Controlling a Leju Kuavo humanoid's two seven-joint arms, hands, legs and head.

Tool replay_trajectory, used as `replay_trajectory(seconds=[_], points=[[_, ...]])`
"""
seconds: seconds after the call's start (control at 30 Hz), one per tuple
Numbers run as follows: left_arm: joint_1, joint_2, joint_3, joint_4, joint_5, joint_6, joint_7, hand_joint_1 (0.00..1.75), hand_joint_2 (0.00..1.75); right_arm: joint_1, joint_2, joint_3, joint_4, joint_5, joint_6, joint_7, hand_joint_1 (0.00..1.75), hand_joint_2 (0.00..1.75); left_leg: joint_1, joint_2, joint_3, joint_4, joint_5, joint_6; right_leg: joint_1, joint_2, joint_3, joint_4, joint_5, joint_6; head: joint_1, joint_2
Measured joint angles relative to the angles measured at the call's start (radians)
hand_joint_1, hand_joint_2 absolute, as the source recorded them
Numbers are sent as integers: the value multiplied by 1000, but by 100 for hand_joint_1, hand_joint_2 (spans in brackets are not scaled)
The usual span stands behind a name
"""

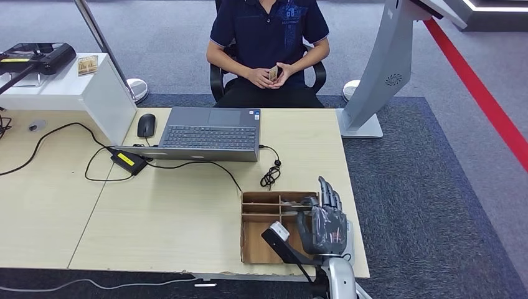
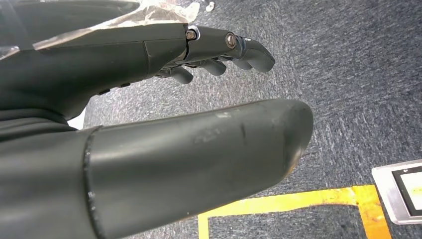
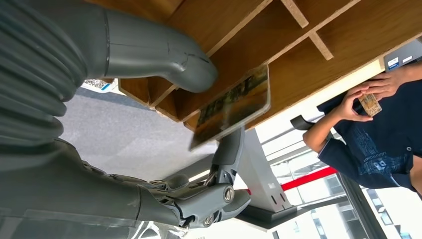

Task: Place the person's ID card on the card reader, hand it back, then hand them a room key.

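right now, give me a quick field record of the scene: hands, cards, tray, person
right hand: over the wooden tray, pinching a room key card between thumb and a finger
left hand: fingers apart, holding nothing, hanging over grey carpet
wooden tray: divided into compartments, at the desk's near right corner
person: seated behind the laptop, holding a small card in both hands
desk: also a mouse and cables

The robot's right hand [image 3: 164, 124] pinches a picture-printed card [image 3: 231, 105] between its thumb [image 3: 154, 50] and a dark finger, close against a wooden compartment tray [image 3: 278, 45]. Beyond, a seated person [image 3: 378, 134] in a dark blue shirt holds a small card [image 3: 370, 104] in both hands.
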Motion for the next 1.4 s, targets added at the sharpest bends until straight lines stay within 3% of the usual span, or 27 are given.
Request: replay_trajectory(seconds=[0.2, 0.27, 1.03, 1.23, 1.4], points=[[0, 0, -1, 0, 0, 0, 0, 0, 0, -5, -2, 1, 0, -1, 0, 0, 170, 175, 0, 0, 0, 0, 0, 0, 0, 0, 0, 0, 0, 0, 0, 0], [0, 0, -2, 0, 0, 0, 0, 0, 0, -5, -2, 1, 0, -2, 0, 0, 175, 175, 0, 0, 0, 0, 0, 0, 0, 0, 0, 0, 0, 0, 0, 0], [0, -1, -20, 0, 15, 6, -2, 0, 0, 2, 0, -13, -14, 17, 0, -42, 175, 175, 1, 0, 0, 0, 0, 0, 1, 0, 0, 0, 0, 0, 0, 0], [1, -1, -22, 0, 38, 16, 0, 0, 0, 60, 9, -73, -123, 73, -2, -83, 175, 175, 1, 0, 0, 0, 0, 0, 2, 0, 0, 0, 0, -1, 0, 0], [3, -1, -22, 0, 64, 26, 13, 0, 0, 145, 16, -159, -340, 148, -4, -89, 175, 175, 1, 0, 0, 0, 0, 0, 2, 0, -1, 0, -1, -1, 0, 0]])
